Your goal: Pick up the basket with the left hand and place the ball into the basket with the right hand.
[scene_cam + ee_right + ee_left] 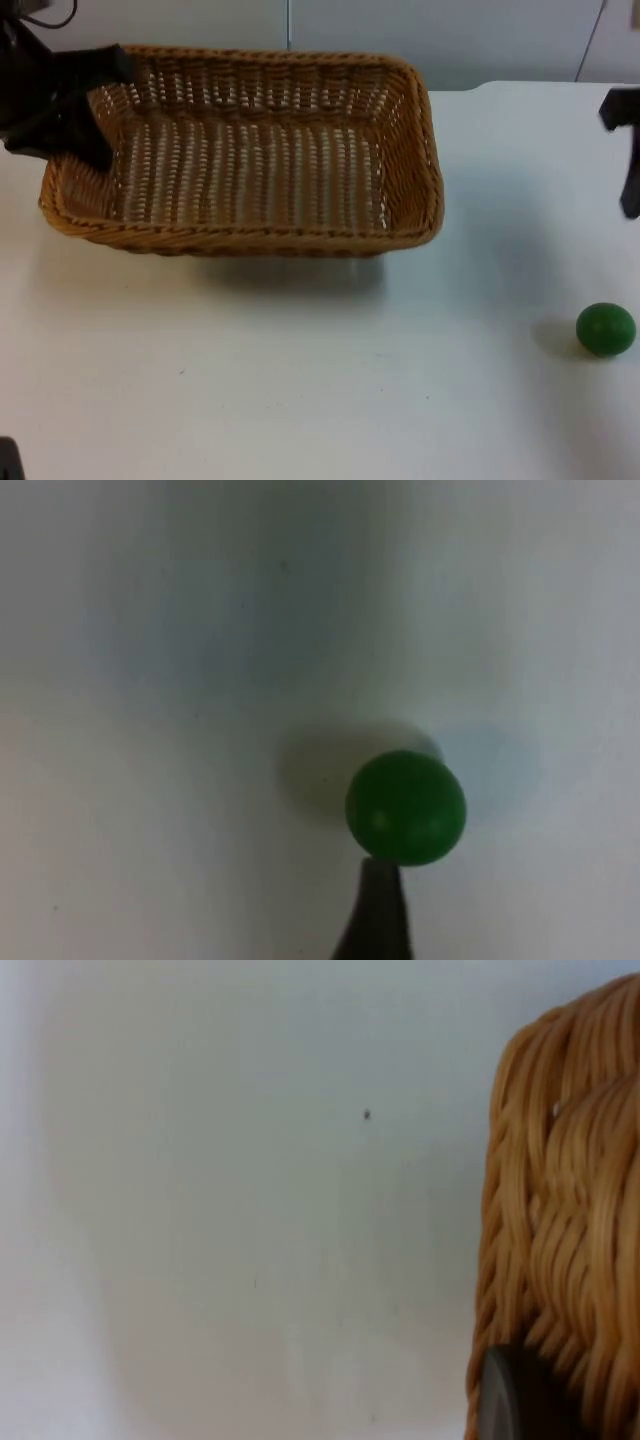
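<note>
Top view shows the white table (pixel 300 400) running back to the grey partition wall (pixel 450 40), with a wide bare stretch in front of the basket (pixel 250 150) and open surface between the basket's right wall and the ball (pixel 606 329). The basket sits toward the back left, near the wall, and the shadow under its front edge suggests that it is raised slightly, tipped up on its left side. The left tool (pixel 85 100) is at the basket's left rim, its dark fingers clenched over the woven edge, grasping the basket. In the left wrist view the woven rim (pixel 560 1210) stands close to the camera with a black fingertip (pixel 515 1400) against it and bare table beyond. The right tool (pixel 628 165) hangs at the table's right edge, well above and behind the ball; whether its fingers are spread or closed I cannot tell. In the right wrist view the ball (pixel 405 807) lies just past one black fingertip (pixel 380 910), resting free on the table with its shadow beside it. The basket is rectangular, tan wicker, with flaring sides and nothing inside. The ball is small, round, plain green, near the front right of the table, well apart from the basket.
</note>
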